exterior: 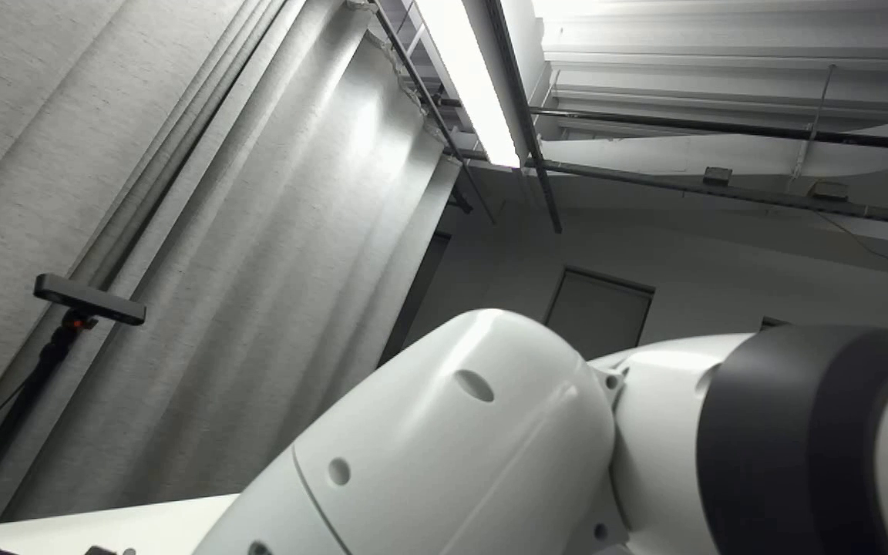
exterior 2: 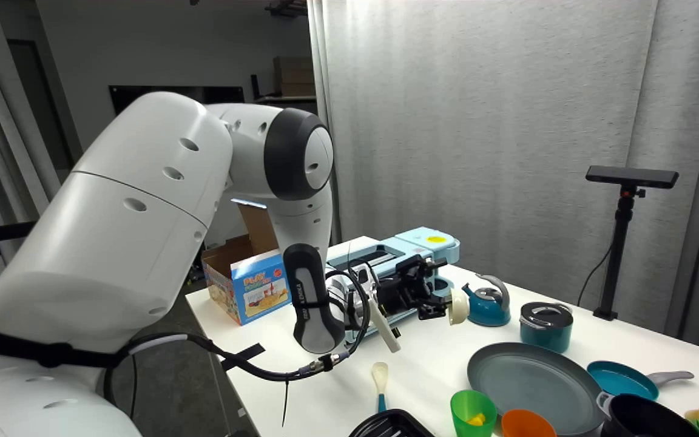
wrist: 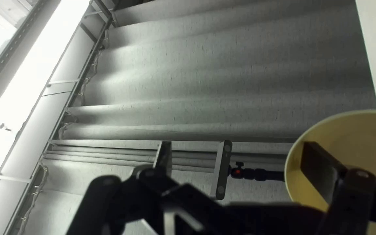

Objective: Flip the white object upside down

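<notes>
The white object looks like a small cream-coloured bowl [exterior 2: 459, 305], held up off the table on the lower finger side of my gripper [exterior 2: 445, 283]. Its mouth faces back towards the gripper. In the wrist view the bowl [wrist: 367, 140] fills the lower right, and the right finger [wrist: 320, 169] reaches into its mouth. How firmly the two touch is unclear. My gripper [wrist: 240, 151] stands wide open, and nothing fills the gap between the fingers. An exterior view holds only the arm [exterior: 459, 432], with gripper and bowl outside it.
Beyond the bowl stand a teal kettle [exterior 2: 489, 308] and a lidded pot [exterior 2: 545, 328]. A grey plate [exterior 2: 534, 382], green cup [exterior 2: 474, 413], orange cup [exterior 2: 526, 423] and blue pan [exterior 2: 619, 379] lie nearer. A spoon [exterior 2: 380, 376], toy sink unit [exterior 2: 407, 243] and cardboard box [exterior 2: 258, 291] share the table.
</notes>
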You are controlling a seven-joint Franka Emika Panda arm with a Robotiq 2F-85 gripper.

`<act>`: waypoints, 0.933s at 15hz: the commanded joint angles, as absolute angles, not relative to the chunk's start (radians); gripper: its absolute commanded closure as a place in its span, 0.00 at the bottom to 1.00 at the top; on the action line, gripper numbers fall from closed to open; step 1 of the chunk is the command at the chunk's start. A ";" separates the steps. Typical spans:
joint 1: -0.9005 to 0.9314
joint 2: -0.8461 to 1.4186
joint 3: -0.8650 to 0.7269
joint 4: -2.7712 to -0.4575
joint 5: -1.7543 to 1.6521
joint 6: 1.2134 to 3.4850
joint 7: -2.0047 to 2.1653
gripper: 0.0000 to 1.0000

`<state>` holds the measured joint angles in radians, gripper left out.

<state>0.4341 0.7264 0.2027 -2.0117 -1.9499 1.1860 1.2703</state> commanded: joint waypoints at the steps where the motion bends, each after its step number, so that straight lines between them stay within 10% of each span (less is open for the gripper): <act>1: 0.418 0.754 0.227 -1.999 -1.968 1.113 1.293 0.00; 14: 0.430 0.768 0.215 -2.008 -2.036 1.075 1.345 0.00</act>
<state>0.4340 0.7455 0.2115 -2.0111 -1.9716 1.1404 1.3208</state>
